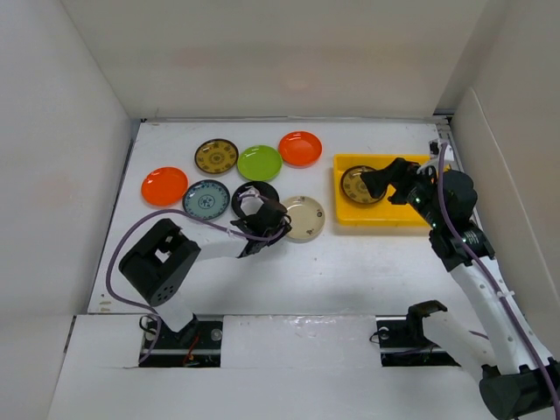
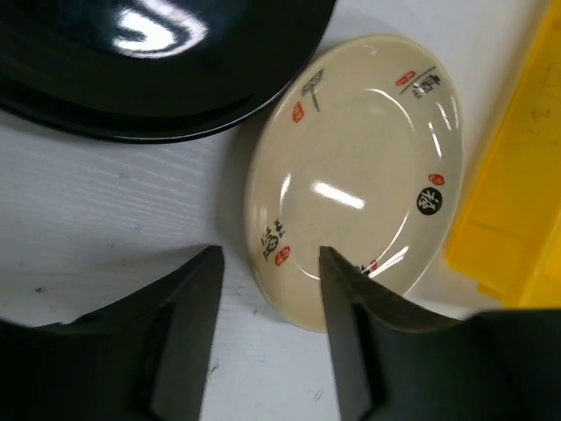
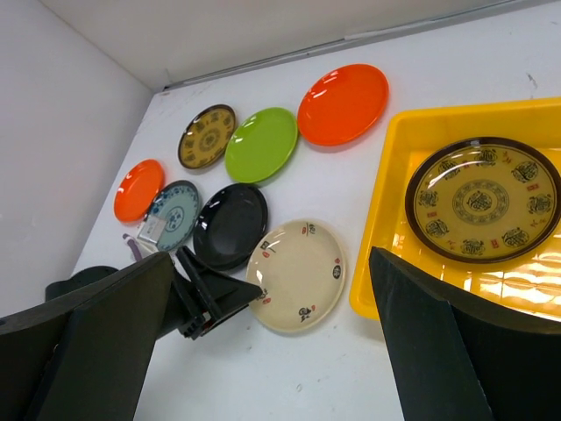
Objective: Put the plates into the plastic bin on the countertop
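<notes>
Yellow plastic forms the bin (image 1: 389,217), which stands at the right of the white countertop (image 1: 350,271). Its long axis runs left to right in the top view, and its right end lies near the side wall (image 1: 503,175). A gold-patterned plate (image 3: 484,200) lies flat and face up in the bin's left half, with bare yellow floor showing in front of it. The right gripper (image 1: 385,179) hangs over this plate, jaws spread wide, with nothing between them.

Seven more plates lie flat and face up on the countertop, left of the bin. The cream plate (image 1: 306,217) is nearest, with a narrow strip of white surface between it and the bin's left wall. The black plate (image 3: 230,224) is just beside it, followed leftward by the teal plate (image 1: 206,199) and an orange plate (image 1: 164,185). Behind these stand a second gold-patterned plate (image 1: 216,157), a green plate (image 1: 260,163) and a second orange plate (image 1: 300,148). A broad band of white surface separates the plates from the arm bases (image 1: 184,337).

The left gripper (image 1: 278,227) sits at the cream plate's near-left rim. The top view hides the contact there. The left wrist view shows the fingers (image 2: 188,342) part-way apart and astride the rim. One lies over the plate's face, the other outside the rim with a sliver of countertop between, so the rim is not clamped. That view also shows the plate's printed characters and red stamps. The right wrist view shows the binned plate's full pattern, which the gripper partly covers in the top view.
</notes>
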`<state>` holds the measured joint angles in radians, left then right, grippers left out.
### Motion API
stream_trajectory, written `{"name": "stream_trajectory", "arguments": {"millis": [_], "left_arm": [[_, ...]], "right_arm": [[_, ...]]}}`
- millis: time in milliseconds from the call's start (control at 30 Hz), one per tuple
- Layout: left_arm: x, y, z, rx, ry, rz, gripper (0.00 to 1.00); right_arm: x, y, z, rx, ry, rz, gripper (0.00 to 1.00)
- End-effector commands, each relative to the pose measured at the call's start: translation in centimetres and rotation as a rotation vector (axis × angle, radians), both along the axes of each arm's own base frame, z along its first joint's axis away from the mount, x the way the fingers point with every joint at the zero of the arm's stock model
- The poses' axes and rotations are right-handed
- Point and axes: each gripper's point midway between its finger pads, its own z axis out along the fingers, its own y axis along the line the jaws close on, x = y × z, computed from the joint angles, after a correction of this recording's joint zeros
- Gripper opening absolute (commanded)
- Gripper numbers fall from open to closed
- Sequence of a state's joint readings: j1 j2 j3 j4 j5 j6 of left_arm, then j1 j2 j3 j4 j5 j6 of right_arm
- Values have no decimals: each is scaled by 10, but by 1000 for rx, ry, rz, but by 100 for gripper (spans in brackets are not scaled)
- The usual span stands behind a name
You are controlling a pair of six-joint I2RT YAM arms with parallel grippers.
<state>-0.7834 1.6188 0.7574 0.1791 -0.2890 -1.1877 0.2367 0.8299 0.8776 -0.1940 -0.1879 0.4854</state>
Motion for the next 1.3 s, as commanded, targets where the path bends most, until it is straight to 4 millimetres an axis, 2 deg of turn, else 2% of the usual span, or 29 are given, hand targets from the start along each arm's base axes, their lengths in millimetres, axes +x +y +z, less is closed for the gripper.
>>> {"name": "stream_trajectory", "arguments": {"millis": [0,67,100,167,200,267,300,333,367,400,467,500,600,633,667,700,767,800,833,867,900,967,1000,1033,1133,1167,1233,1267], "left_arm": [[-1,9,-19,51,42,36,38],[-4,9,-29,59,69,38,27],[-1,7,-29,58,68,38,26],[-2,5,-29,46,75,40,16],[-8,6,-35,67,95,31,11],[-14,6,-35,71,107,31,0],[-14,9,-34,82,105,39,0],[-20,4,-24,89,92,19,0],[-22,9,-21,113,82,49,0],[-18,4,-6,112,52,51,0],[-24,4,15,165,10,52,0],[-19,-6,36,157,-31,37,0],[-23,-7,71,217,-99,25,0],[-20,-12,91,204,-130,32,0],[-21,-6,105,214,-147,35,0],[-22,-11,116,201,-171,14,0],[-22,-12,135,213,-230,-55,0],[-20,-17,159,162,-290,-78,0],[-21,-22,170,143,-318,-120,0],[-22,-24,182,128,-351,-149,0],[-24,-26,203,108,-417,-194,0],[-25,-24,228,43,-471,-235,0],[-24,-23,227,47,-470,-245,0],[-21,-18,242,30,-510,-252,0],[-23,-18,259,-8,-551,-300,0],[-18,-14,258,-5,-549,-304,0],[-20,-18,256,-54,-545,-357,0],[-19,-19,262,-88,-567,-370,0]], "right_arm": [[-4,3,13,6,-44,26,100],[-4,2,13,7,-43,29,100],[-3,-1,13,7,-43,20,100],[-2,-4,13,6,-43,10,100],[-2,-4,9,5,-34,10,100],[-2,-5,9,6,-34,12,100],[-1,-3,7,5,-25,21,100],[1,-6,7,5,-25,10,100],[0,-5,7,7,-25,19,100],[0,-5,7,7,-25,19,100],[3,-2,1,0,-22,39,100],[0,4,1,-7,-27,78,100],[2,15,-4,-23,-48,155,100],[1,21,-2,-15,-62,197,100],[0,22,-9,-27,-55,210,100],[4,24,-18,-42,-45,223,100],[2,31,-20,-50,-61,280,99],[-1,34,-23,-61,-71,310,99],[-4,39,-17,-55,-95,342,99],[-3,39,-20,-55,-97,342,99],[-4,40,-24,-53,-97,354,99],[-5,40,-20,-53,-122,354,99],[-4,40,-18,-53,-132,353,99],[-5,43,-22,-49,-130,378,99],[-12,56,-16,-9,-160,474,99],[-12,59,-24,12,-133,488,99],[-9,62,-25,27,-139,497,93],[-10,65,-32,48,-115,516,91]]}}
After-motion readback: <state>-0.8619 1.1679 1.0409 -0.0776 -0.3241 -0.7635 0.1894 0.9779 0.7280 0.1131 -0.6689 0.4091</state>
